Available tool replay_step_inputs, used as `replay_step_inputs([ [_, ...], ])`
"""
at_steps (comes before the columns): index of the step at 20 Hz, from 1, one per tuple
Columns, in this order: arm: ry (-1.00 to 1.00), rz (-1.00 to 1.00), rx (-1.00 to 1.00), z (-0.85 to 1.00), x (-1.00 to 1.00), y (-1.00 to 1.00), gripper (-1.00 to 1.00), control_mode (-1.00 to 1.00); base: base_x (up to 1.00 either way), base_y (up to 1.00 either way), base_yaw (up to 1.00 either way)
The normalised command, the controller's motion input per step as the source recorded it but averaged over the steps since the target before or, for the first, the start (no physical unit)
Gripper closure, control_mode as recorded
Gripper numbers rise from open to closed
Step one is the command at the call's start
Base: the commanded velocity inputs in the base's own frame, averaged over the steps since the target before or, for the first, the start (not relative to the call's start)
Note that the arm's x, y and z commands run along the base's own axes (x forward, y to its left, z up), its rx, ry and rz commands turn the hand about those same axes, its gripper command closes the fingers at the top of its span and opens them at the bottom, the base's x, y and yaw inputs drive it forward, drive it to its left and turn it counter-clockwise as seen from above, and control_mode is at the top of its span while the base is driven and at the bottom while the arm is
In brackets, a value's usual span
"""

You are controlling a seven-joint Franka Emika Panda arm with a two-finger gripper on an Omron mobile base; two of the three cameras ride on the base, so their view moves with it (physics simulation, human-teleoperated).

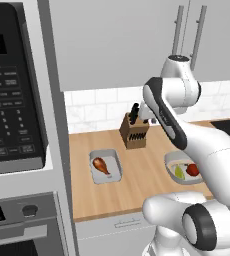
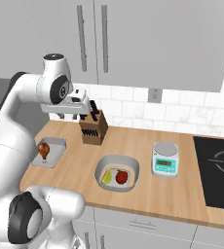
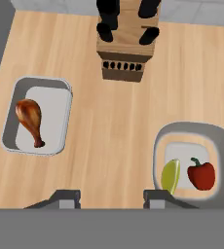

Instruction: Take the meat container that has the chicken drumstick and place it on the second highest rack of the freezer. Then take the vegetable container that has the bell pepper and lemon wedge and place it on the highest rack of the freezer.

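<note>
The gripper [image 3: 111,195], partly open and empty, is held high above the counter [image 3: 114,136], so it should be lowered squarely over a wall of the meat tray [image 3: 9,114] below-left holding the drumstick [image 3: 29,118].

On the wooden table [image 1: 137,185] a shallow grey meat container [image 1: 106,166] holds the chicken drumstick [image 1: 101,165], its bulbous end toward the wall. Behind it, near the white tiled backsplash [image 1: 97,107], stands a wooden knife block [image 1: 134,132] with dark handles. To the right, partly behind the white arm [image 1: 187,135], a rounded grey vegetable container [image 1: 176,161] carries the lemon wedge [image 1: 179,172] beside the bell pepper [image 1: 192,170]. A microwave [image 1: 12,90] sits at the left, above an oven [image 1: 22,225].
</note>
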Motion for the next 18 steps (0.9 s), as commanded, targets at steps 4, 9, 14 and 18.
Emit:
replay_step_inputs([
  [4,-0.01,0.0,0.0,0.0,-0.34,0.02,-1.0,-1.0,0.0,0.0,0.0],
  [9,0.0,0.17,-0.08,-0.12,-0.78,0.63,-1.0,-1.0,0.0,0.0,0.0],
  [14,0.14,0.39,-0.04,-0.19,-0.1,0.69,-1.0,-1.0,0.0,0.0,0.0],
  [18,0.24,0.57,0.0,-0.36,0.07,0.39,-1.0,-1.0,0.0,0.0,0.0],
])
